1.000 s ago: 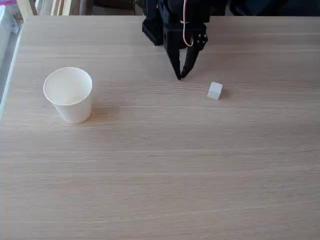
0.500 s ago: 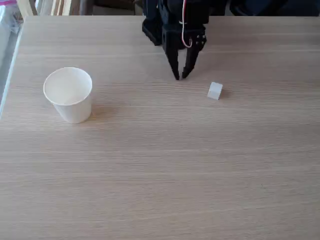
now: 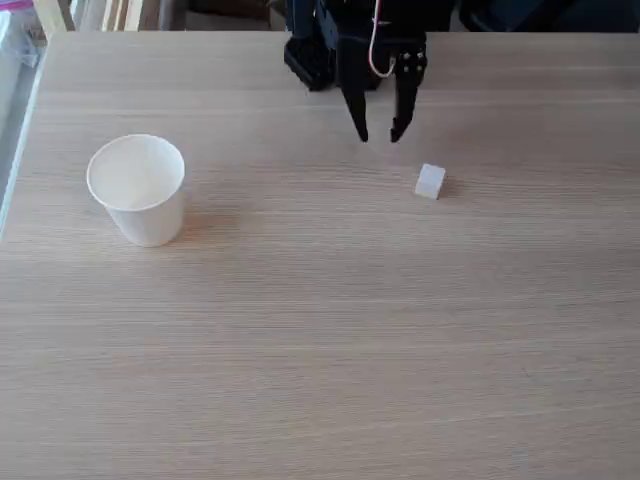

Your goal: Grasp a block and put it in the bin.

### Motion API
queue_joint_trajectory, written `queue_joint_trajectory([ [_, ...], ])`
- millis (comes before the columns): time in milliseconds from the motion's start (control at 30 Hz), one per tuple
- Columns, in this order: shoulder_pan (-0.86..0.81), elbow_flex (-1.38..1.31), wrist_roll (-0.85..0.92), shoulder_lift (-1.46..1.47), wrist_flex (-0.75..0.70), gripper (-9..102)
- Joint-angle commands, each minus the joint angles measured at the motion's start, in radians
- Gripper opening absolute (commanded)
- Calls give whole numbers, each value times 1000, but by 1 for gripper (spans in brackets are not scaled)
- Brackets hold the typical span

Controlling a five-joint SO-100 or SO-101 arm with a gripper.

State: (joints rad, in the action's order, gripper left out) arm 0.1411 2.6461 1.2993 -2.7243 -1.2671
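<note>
White block (image 3: 430,181) sits right of the empty, partly open gripper (image 3: 379,135); a finger might bump it and roll it away

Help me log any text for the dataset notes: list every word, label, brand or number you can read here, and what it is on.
None can be read: the paper cup, the white cube, the black gripper and the wooden table show no legible print in the fixed view.

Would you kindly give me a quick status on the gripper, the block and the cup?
Gripper open, empty, up-left of block in fixed view. Block on table, untouched. Cup upright, far left. Nothing between gripper and block.
</note>
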Motion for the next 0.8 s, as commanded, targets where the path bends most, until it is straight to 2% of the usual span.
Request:
queue_joint_trajectory([
  [0, 41, -104, -72, 95, 11, 20],
  [367, 179, -364, -557, 368, -120, 26],
  [500, 216, -382, -629, 411, -114, 26],
  [767, 276, -416, -660, 529, -112, 31],
])
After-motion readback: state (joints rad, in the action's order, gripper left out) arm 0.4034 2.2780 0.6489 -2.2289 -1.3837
